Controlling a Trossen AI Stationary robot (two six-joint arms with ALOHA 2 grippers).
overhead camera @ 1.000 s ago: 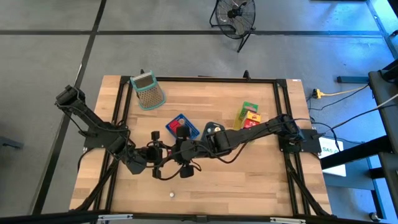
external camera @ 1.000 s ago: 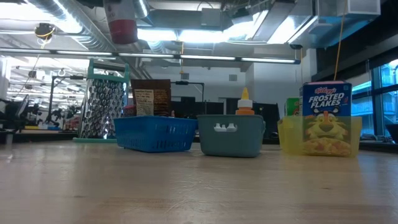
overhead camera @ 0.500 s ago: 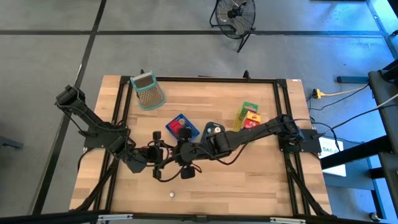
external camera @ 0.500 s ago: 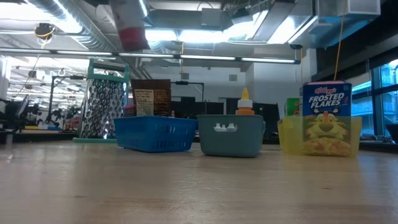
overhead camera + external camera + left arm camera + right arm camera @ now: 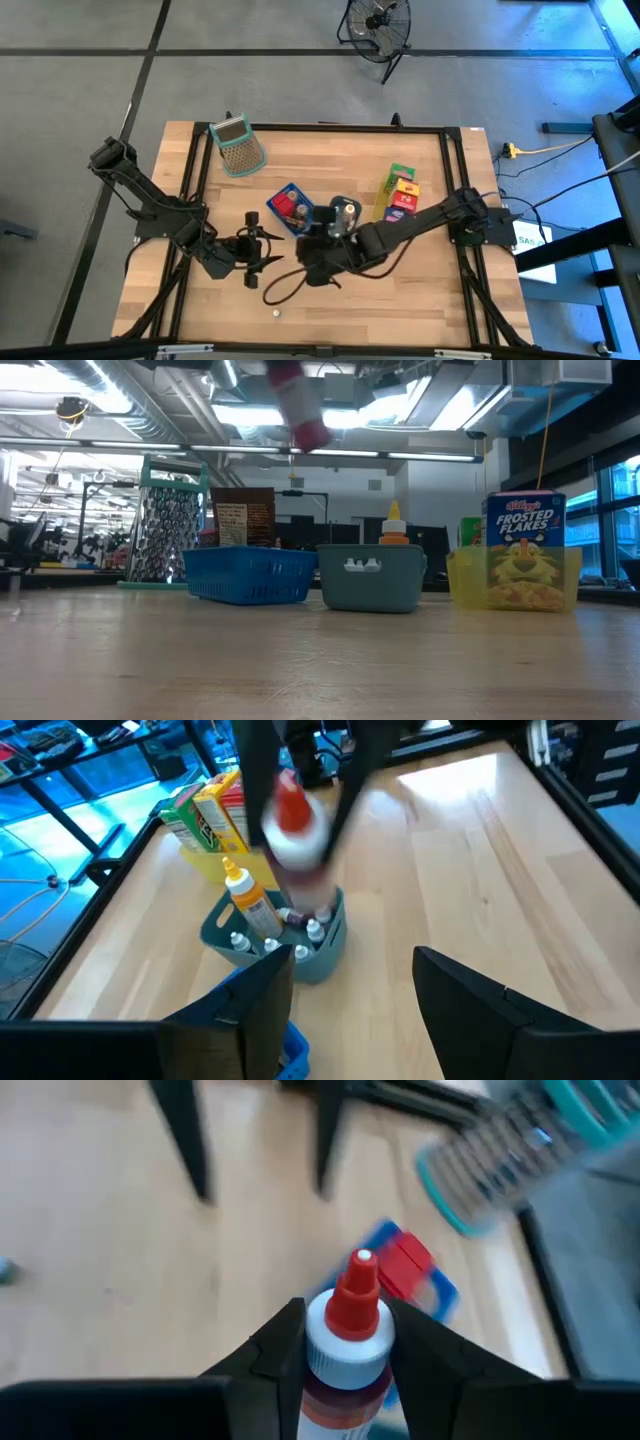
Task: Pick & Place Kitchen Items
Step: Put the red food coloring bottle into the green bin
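Clamped between the right gripper's (image 5: 345,1345) two dark fingers: a small red-capped bottle (image 5: 350,1320), white collar and dark contents squeezed at the neck, cap pointing forward past the fingertips. Held in the air, well above the table (image 5: 420,290), near its middle and just beside the teal tray (image 5: 343,210); seen blurred high up in the low view (image 5: 300,405) and in the left wrist view (image 5: 292,825), hanging over that tray. Left gripper (image 5: 262,250) close by toward the table's left edge, jaws spread apart with nothing between them, fingers (image 5: 470,1010) parted wide. In the teal tray (image 5: 325,945): an orange-capped bottle (image 5: 248,900) and several tiny white-topped pieces. Just beside it, the blue tray (image 5: 248,575) with a brown packet (image 5: 243,515), print too small to read. Farther toward the right edge, the yellow tray (image 5: 470,585) holding a box reading "Kellogg's FROSTED FLAKES" (image 5: 525,540), plus green, yellow and red boxes (image 5: 400,188). Near the far left corner, a teal-framed grater (image 5: 238,145).
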